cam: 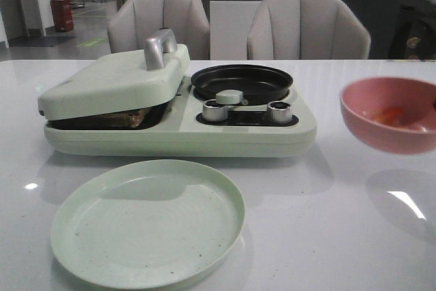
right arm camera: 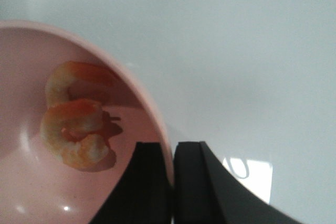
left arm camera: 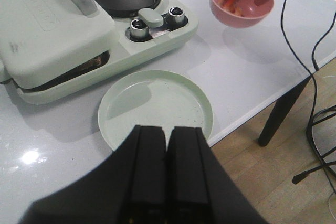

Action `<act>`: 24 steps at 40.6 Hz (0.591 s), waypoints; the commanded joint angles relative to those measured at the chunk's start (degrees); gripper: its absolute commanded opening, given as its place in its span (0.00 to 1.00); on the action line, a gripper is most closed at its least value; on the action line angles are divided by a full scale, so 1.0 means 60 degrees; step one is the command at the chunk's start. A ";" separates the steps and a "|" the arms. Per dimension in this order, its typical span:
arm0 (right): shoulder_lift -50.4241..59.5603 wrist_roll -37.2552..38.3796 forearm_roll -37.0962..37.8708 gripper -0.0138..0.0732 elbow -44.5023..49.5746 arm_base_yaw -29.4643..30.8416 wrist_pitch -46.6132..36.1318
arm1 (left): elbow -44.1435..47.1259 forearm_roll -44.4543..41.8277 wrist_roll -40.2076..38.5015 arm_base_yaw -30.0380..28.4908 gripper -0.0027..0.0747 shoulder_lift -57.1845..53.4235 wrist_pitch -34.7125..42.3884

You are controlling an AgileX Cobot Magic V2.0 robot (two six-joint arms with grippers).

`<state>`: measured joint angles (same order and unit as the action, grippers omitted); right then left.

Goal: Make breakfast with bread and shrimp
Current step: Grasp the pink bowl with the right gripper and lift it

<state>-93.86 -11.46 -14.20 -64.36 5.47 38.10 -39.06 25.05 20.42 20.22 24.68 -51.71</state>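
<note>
Fingers of my right gripper (right arm camera: pixel 172 182) pinch the rim of the pink bowl (right arm camera: pixel 79 129) — one black pad inside, one outside, thin wall between them. Two curled orange-and-white shrimp (right arm camera: pixel 73 124) lie touching on the bowl's smooth inner slope, just beside the inner finger. From the front view the bowl (cam: pixel 388 115) appears raised off the glossy white table (cam: pixel 327 202), its shadow well below it. My left gripper (left arm camera: pixel 167 171) hangs above the table's near edge, its flat black fingers pressed together on nothing, over the rim of a round, speckled pale-green plate (cam: pixel 148 223). Behind the plate sits a mint-green breakfast maker (cam: pixel 177 110): lid nearly down on dark-crusted bread (cam: pixel 129 118), round black pan (cam: pixel 242 82), two metal knobs. I can read no writing anywhere.
</note>
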 commanded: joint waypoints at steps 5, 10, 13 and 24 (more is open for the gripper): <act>0.0795 0.0626 0.1459 0.21 -0.2408 -0.1687 -0.0499 | -0.0241 0.0344 -0.0092 -0.0029 0.17 0.0052 0.0624; 0.0575 0.2396 0.3871 0.21 -0.3699 -0.2841 -0.0513 | -0.0241 0.0344 -0.0092 -0.0029 0.17 0.0052 0.0624; 0.0271 0.3607 0.5707 0.21 -0.4385 -0.3503 -0.0415 | -0.0241 0.0344 -0.0092 -0.0029 0.17 0.0052 0.0624; -0.1187 0.6866 1.2139 0.21 -0.5876 -0.5439 0.0885 | -0.0241 0.0344 -0.0092 -0.0029 0.17 0.0052 0.0624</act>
<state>-101.07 23.73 43.41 -95.94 -24.58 43.07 -39.06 25.15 20.42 20.22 24.68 -51.71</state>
